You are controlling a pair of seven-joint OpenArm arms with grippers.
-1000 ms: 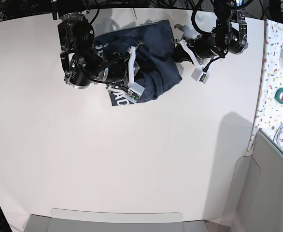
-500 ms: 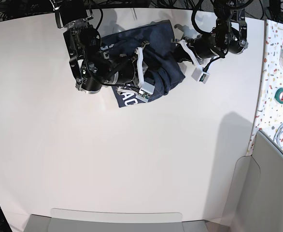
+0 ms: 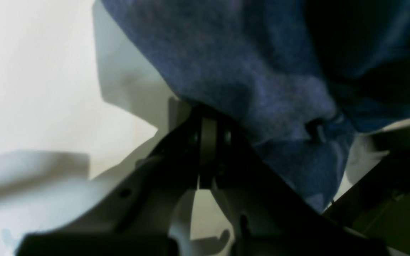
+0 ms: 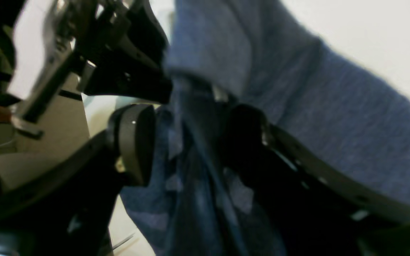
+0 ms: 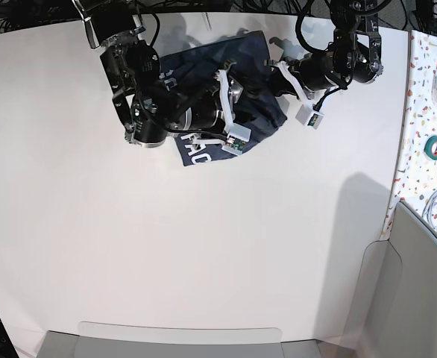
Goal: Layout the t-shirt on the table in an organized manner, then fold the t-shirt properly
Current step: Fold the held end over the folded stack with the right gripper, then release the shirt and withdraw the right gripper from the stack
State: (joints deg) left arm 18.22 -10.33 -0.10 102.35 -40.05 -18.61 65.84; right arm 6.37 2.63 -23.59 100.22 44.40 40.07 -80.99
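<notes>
**T-shirt bunched at far edge of tabletop, both grippers at the cloth**

The t-shirt (image 5: 252, 112) lies crumpled near the far edge of the white tabletop (image 5: 203, 246), with white lettering showing at its near-left corner. The right gripper (image 4: 190, 142) stands with its jaws spread, a fold of the blue cloth hanging between them. The left gripper (image 3: 205, 124) has its jaws pressed together at the shirt's edge; whether cloth is pinched cannot be determined. A roll of green tape (image 5: 434, 147) rests on the speckled strip (image 5: 427, 97).
</notes>
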